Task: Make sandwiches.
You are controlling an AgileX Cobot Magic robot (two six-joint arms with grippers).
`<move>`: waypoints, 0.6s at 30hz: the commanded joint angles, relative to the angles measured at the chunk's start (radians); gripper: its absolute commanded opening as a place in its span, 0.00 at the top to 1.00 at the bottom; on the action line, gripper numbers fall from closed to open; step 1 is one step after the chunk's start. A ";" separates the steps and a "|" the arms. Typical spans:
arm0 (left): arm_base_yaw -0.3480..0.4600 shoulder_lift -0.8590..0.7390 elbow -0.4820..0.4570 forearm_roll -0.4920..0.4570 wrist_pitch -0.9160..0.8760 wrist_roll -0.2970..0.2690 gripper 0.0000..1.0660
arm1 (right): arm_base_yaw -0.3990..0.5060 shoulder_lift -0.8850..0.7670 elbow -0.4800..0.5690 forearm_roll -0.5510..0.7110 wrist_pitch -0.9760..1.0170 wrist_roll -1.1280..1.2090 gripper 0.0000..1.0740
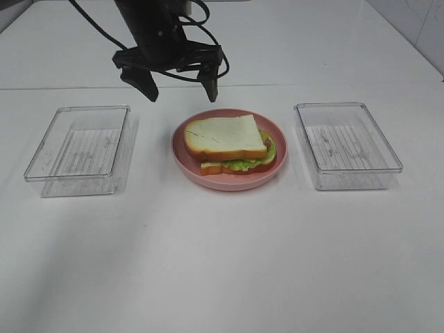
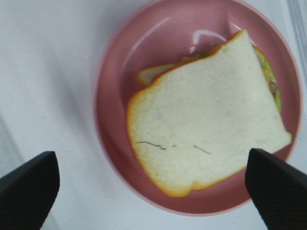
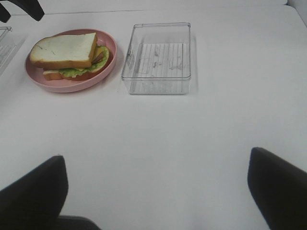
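My left claw (image 1: 179,85) hangs wide and empty; the right claw (image 3: 158,191) too. The sandwich (image 1: 229,144) looks light and loose, so I would pinch both crusts.

Right wrist view. Right gripper (image 3: 158,191): two dark fingers (image 3: 33,194) spread wide apart, nothing between them, over bare white table (image 3: 201,143). Sandwich (image 3: 69,56) sits on a round pink plate (image 3: 72,84), well away from the gripper. Top bread slice white with orange-brown crust, offset from the lower slice; green lettuce and a reddish meat strip show at the edge between them. Clear plastic rectangular tray (image 3: 157,57) stands just beside the plate, apart from it. Edge of a second clear tray (image 3: 5,45) on the plate's other side. Dark tips of the other gripper (image 3: 21,8) visible beyond the plate.
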 commanded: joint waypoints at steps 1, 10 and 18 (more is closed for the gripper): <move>0.026 -0.056 -0.004 0.111 0.063 0.055 0.08 | -0.003 -0.024 0.001 0.006 -0.010 -0.010 0.11; 0.224 -0.138 -0.004 0.120 0.063 0.120 0.08 | -0.003 -0.024 0.001 0.006 -0.010 -0.008 0.11; 0.393 -0.195 0.011 0.089 0.063 0.130 0.08 | -0.003 -0.024 0.001 0.006 -0.010 -0.008 0.11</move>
